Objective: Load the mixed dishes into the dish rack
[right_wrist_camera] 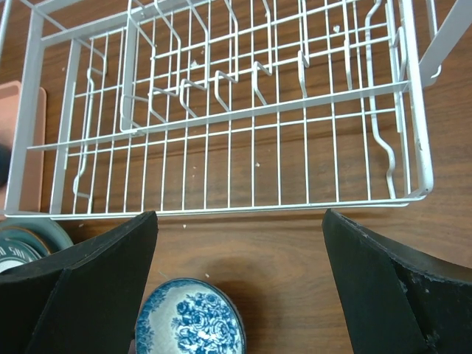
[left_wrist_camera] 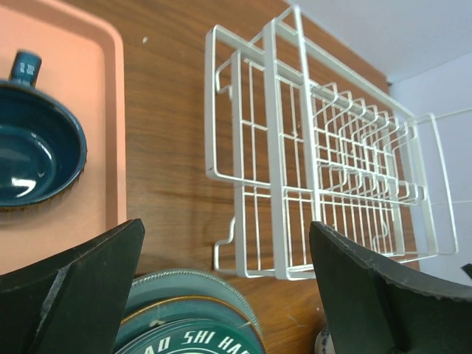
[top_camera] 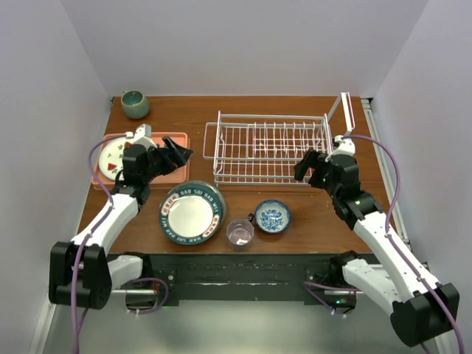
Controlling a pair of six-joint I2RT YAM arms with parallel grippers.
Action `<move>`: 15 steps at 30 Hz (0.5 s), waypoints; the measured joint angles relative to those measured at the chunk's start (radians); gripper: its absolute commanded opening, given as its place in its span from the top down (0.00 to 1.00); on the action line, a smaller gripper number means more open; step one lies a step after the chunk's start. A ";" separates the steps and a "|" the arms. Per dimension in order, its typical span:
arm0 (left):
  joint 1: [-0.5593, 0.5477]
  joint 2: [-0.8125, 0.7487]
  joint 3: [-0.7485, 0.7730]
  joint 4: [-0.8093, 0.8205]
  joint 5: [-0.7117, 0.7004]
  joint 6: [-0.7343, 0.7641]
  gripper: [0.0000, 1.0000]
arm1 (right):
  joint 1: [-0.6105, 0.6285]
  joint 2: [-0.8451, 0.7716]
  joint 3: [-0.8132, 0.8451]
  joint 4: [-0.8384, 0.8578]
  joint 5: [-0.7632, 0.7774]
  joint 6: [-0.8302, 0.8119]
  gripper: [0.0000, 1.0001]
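**A:** From above, where does the rack sit?
**B:** The dish rack [top_camera: 271, 151] stands toward 1 o'clock on the table [top_camera: 317, 221]. The lettered plate [top_camera: 192, 212] lies at its 7 o'clock. The glass mug [top_camera: 240, 232] and patterned bowl [top_camera: 272, 215] are at its 6, and all three are apart from it.
**A:** And the arms?
**B:** The left gripper [top_camera: 175, 156] hangs over the pink tray [top_camera: 171, 177], at the rack's 9 o'clock. The right gripper [top_camera: 302, 167] is at the rack's 4 o'clock corner. Both have their jaws spread, with nothing between them.
**A:** Left wrist?
**B:** The fingers [left_wrist_camera: 81, 287] are far apart and empty. The rack [left_wrist_camera: 324, 162] fills 1 o'clock and the lettered plate [left_wrist_camera: 192, 332] is at 6. The tray [left_wrist_camera: 92, 96] is at 10, carrying a dark teal dish [left_wrist_camera: 33, 151].
**A:** Right wrist?
**B:** The fingers [right_wrist_camera: 81, 287] are spread wide there too, gripping nothing. The rack [right_wrist_camera: 236, 110] spans 12 o'clock. The bowl [right_wrist_camera: 190, 321] sits at 6, and the plate's rim [right_wrist_camera: 15, 247] is at 8.
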 measured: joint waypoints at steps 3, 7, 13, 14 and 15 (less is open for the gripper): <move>0.000 -0.047 0.000 -0.009 -0.025 0.002 0.00 | 0.000 0.031 0.006 -0.005 -0.011 -0.003 0.01; 0.000 -0.062 0.000 -0.046 -0.059 0.016 0.00 | 0.000 0.056 0.008 -0.007 -0.023 -0.003 0.01; 0.000 -0.070 -0.001 -0.100 -0.041 0.060 0.00 | 0.000 0.061 0.007 -0.012 -0.048 -0.002 0.01; 0.000 -0.077 -0.002 -0.110 -0.029 0.073 0.00 | 0.000 0.062 0.007 -0.019 -0.050 -0.002 0.01; 0.000 -0.087 -0.003 -0.119 -0.018 0.083 0.00 | 0.000 0.062 0.008 -0.027 -0.050 -0.002 0.01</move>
